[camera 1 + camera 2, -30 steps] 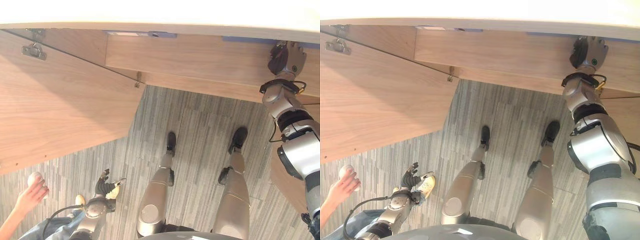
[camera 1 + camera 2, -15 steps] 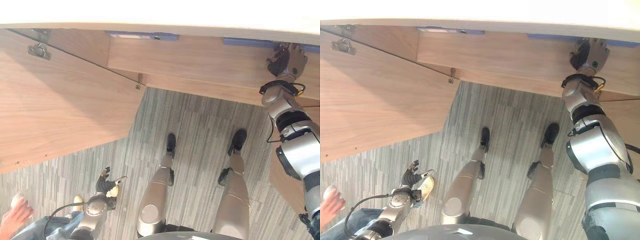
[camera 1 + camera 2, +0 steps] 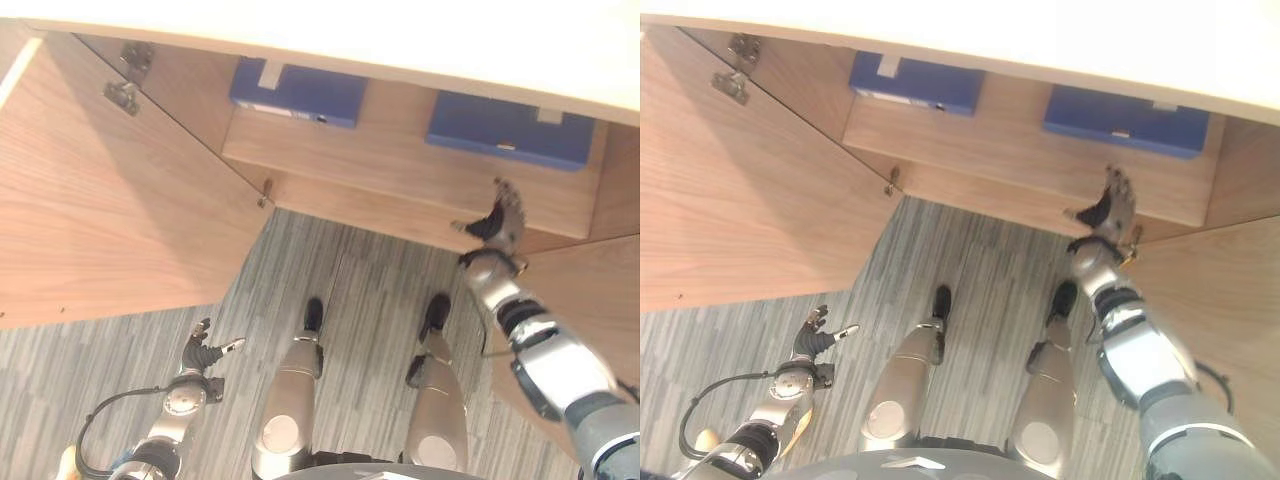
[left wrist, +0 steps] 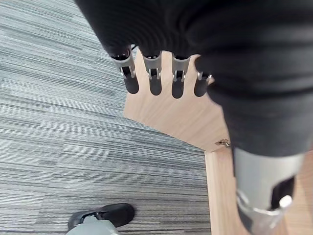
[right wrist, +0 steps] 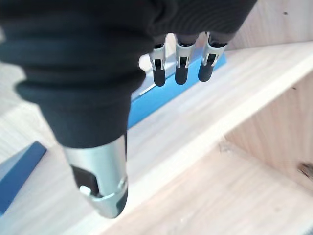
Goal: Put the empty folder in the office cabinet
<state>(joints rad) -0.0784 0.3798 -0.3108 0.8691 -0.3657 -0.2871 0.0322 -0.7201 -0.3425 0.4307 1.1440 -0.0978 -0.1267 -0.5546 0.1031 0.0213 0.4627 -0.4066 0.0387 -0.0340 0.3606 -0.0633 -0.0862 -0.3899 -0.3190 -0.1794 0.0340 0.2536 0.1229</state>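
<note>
Now you see the cabinet (image 3: 400, 165) with its door (image 3: 110, 210) swung wide, and two blue folders on its shelf: one (image 3: 297, 92) at left, one (image 3: 510, 130) at right, well apart, bare shelf between them. Your right hand (image 3: 1110, 208) has drawn back to the shelf edge, off the right folder, fingers straight and holding nothing. Your left hand (image 3: 200, 350) hangs low over the floor (image 3: 370, 270), fingers relaxed. The person's hand has gone.
</note>
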